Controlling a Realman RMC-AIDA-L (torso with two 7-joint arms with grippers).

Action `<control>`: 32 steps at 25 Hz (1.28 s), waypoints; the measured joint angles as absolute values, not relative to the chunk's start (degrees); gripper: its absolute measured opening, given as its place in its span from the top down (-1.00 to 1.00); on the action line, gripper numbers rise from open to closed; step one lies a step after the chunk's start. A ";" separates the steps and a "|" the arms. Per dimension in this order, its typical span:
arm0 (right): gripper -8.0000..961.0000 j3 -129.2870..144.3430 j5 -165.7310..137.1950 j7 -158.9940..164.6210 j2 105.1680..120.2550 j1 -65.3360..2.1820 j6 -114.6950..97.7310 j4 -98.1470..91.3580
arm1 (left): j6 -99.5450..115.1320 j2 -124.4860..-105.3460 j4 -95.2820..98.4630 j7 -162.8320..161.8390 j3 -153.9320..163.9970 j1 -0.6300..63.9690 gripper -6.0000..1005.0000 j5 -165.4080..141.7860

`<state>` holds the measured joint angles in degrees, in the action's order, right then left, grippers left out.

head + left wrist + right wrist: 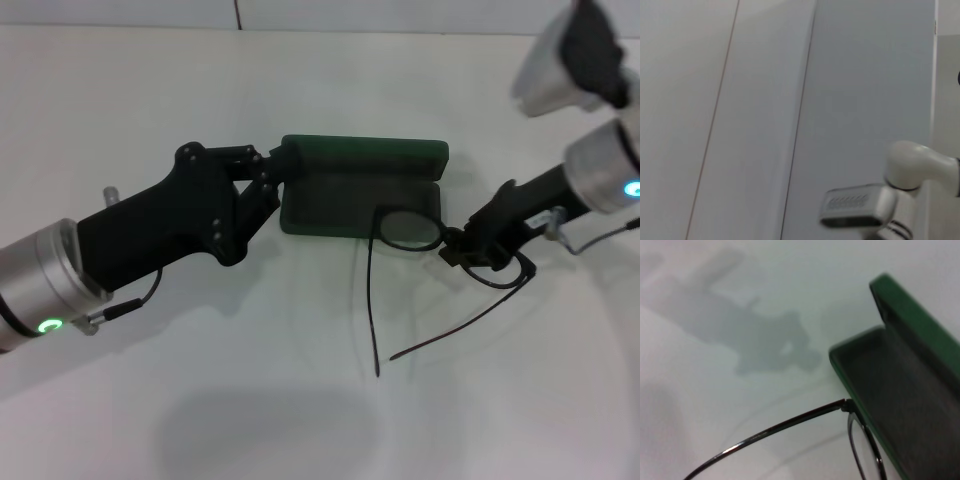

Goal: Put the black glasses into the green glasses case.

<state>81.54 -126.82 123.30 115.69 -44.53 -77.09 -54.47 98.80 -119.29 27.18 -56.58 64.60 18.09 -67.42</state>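
The green glasses case (360,190) lies open in the middle of the table, its lid standing at the far side. My left gripper (283,172) is well above the case's left end, its fingers shut in the air. My right gripper (462,248) is shut on the black glasses (410,229) near the bridge and holds them at the case's right front corner, one lens over that corner. Both temple arms (372,300) trail toward me over the table. The right wrist view shows the case's dark inside (905,390) with a lens rim and a temple arm (780,427) beside it.
The white table (300,400) spreads all round the case. The left wrist view shows only a pale wall and a white part of the other arm (910,170).
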 joint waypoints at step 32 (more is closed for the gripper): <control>0.70 65.98 -94.05 85.31 115.90 -32.71 -89.35 -46.85 | 105.97 -120.34 16.08 -52.00 70.73 30.31 0.94 -67.21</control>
<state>65.98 -94.05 85.31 115.90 -32.71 -89.35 -46.85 105.97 -120.34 16.08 -52.00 70.73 30.31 -67.21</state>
